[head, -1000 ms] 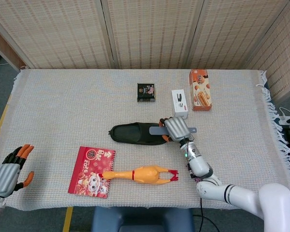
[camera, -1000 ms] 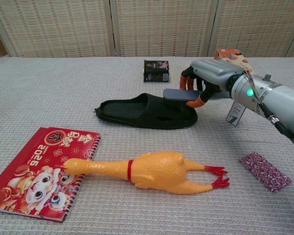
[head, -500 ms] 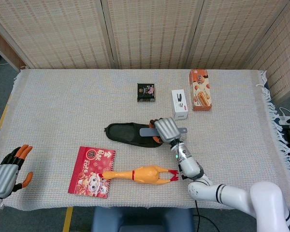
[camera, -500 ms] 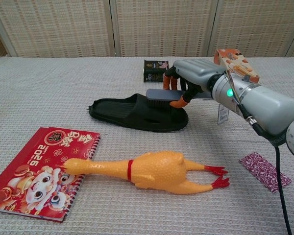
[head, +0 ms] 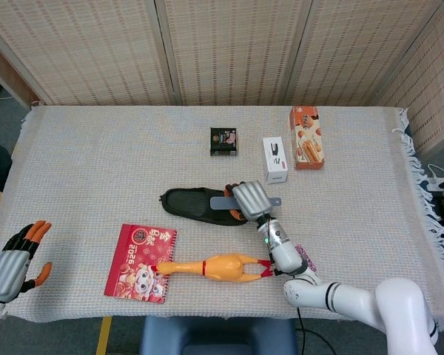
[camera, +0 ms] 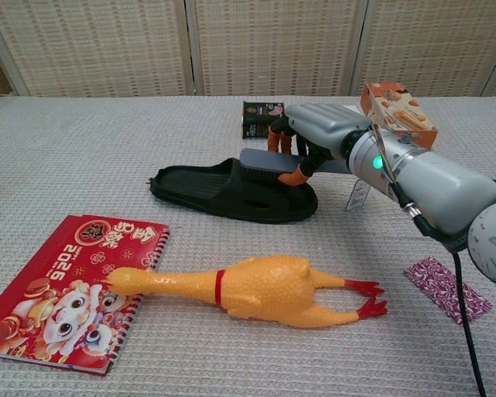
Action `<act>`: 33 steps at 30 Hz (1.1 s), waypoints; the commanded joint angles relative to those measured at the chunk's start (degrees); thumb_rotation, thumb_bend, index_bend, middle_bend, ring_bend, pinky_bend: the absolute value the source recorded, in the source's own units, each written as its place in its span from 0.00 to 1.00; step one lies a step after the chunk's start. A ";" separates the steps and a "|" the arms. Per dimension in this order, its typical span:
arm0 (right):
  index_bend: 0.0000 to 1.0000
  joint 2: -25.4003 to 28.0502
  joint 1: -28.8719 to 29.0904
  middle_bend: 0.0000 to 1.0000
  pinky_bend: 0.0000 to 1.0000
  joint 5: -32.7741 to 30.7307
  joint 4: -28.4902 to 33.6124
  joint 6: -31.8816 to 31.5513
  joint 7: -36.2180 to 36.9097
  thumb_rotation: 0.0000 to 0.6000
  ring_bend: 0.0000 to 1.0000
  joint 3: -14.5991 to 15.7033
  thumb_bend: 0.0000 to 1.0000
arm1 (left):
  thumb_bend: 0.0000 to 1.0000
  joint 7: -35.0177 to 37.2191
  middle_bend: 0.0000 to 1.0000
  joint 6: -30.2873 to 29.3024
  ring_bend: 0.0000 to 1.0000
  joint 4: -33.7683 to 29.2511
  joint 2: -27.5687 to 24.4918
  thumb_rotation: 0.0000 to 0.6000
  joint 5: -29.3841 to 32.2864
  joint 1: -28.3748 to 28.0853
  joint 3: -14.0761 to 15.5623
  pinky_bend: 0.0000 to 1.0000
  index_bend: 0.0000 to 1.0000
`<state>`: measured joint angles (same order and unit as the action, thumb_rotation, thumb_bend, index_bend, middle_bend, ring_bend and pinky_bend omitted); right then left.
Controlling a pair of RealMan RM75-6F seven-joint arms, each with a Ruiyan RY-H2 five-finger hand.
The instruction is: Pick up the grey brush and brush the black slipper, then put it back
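The black slipper (head: pixel 196 204) (camera: pixel 223 189) lies on its sole in the middle of the table, toe to the right. My right hand (head: pixel 251 199) (camera: pixel 314 128) holds the grey brush (head: pixel 228 203) (camera: pixel 264 161) by its handle, bristles down on the slipper's upper near the opening. My left hand (head: pixel 15 259) hangs open above the table's front left corner, holding nothing; only the head view shows it.
A yellow rubber chicken (head: pixel 214 266) (camera: pixel 256 288) and a red 2026 calendar (head: pixel 140 262) (camera: pixel 66 289) lie in front of the slipper. Behind it stand a small dark box (head: pixel 223 140), a white box (head: pixel 274 158) and an orange carton (head: pixel 306 137). A patterned purple patch (camera: pixel 446 288) lies at front right.
My right hand has swept the brush leftward along the slipper, and the slipper itself slid a little to the left. The left hand has not moved.
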<state>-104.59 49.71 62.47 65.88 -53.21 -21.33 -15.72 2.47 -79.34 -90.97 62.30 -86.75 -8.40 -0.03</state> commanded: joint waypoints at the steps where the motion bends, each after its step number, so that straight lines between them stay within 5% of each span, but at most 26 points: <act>1: 0.78 0.27 -0.43 0.53 0.77 -0.35 -0.36 0.18 -0.09 1.00 0.51 0.42 0.47 | 0.45 -0.04 0.00 -0.18 0.00 0.06 0.05 1.00 -0.16 0.13 0.12 0.15 0.00; 23: 0.78 -1.17 2.12 0.53 0.77 -2.41 1.00 0.88 -3.52 1.00 0.51 -1.03 0.48 | 0.45 1.03 0.00 -1.81 0.00 0.24 -0.32 1.00 -1.51 0.85 0.56 0.15 0.00; 33: 0.78 0.04 0.51 0.53 0.77 -4.11 0.11 0.90 -4.95 1.00 0.51 0.62 0.48 | 0.45 0.55 0.00 -1.84 0.00 -0.16 -0.42 1.00 -1.56 0.87 0.55 0.15 0.00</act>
<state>-104.70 50.41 58.52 66.07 -52.40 -26.18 -15.28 3.08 -81.22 -91.09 61.85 -88.31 -7.50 0.53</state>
